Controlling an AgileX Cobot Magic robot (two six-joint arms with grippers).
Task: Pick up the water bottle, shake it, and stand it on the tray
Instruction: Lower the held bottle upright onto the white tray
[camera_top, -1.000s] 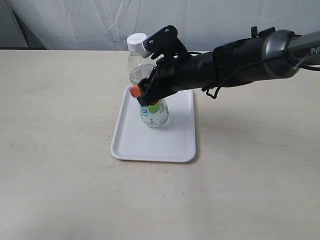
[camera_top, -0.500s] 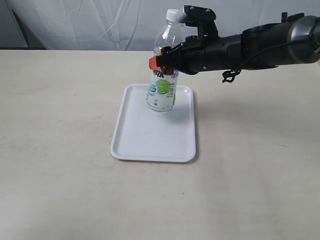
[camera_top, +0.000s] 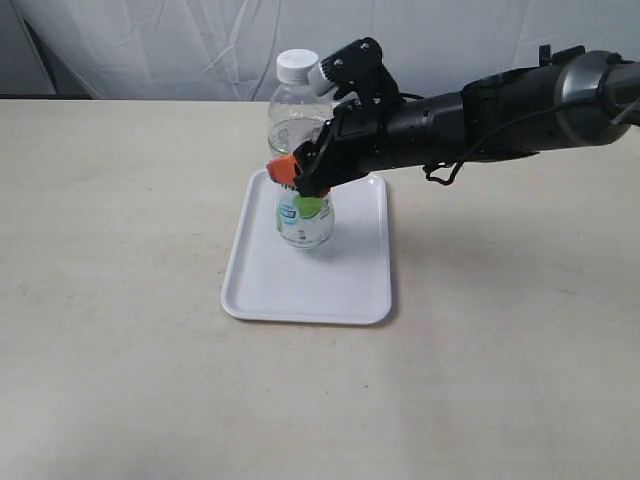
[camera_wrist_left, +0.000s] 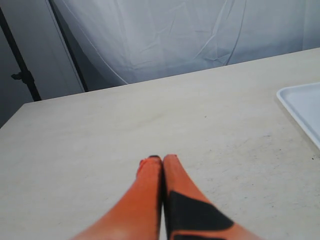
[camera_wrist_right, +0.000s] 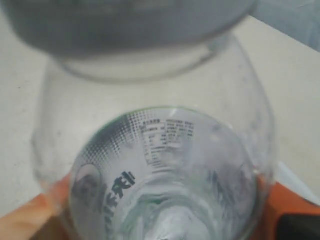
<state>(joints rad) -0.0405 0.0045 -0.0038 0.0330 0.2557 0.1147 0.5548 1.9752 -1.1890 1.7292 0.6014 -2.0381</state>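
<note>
The water bottle (camera_top: 303, 222), clear with a white cap and a white, green and blue label, stands nearly upright over the far part of the white tray (camera_top: 330, 290). Its base is at or just above the tray floor; I cannot tell which. My right gripper (camera_top: 300, 185) reaches in from the right and is shut around the bottle's middle, one orange finger (camera_top: 282, 170) showing on its left side. In the right wrist view the bottle (camera_wrist_right: 165, 165) fills the picture. My left gripper (camera_wrist_left: 161, 159) is shut and empty over bare table, with the tray's corner (camera_wrist_left: 305, 107) off to one side.
The beige table (camera_top: 120, 300) spreads wide around the tray. A white draped backdrop (camera_top: 180, 50) closes the far edge. My black right arm (camera_top: 480, 115) stretches above the table's right half.
The right gripper swung the bottle up and to the right half a second ago, then brought it back down and left over the tray. The left gripper has not visibly moved.
</note>
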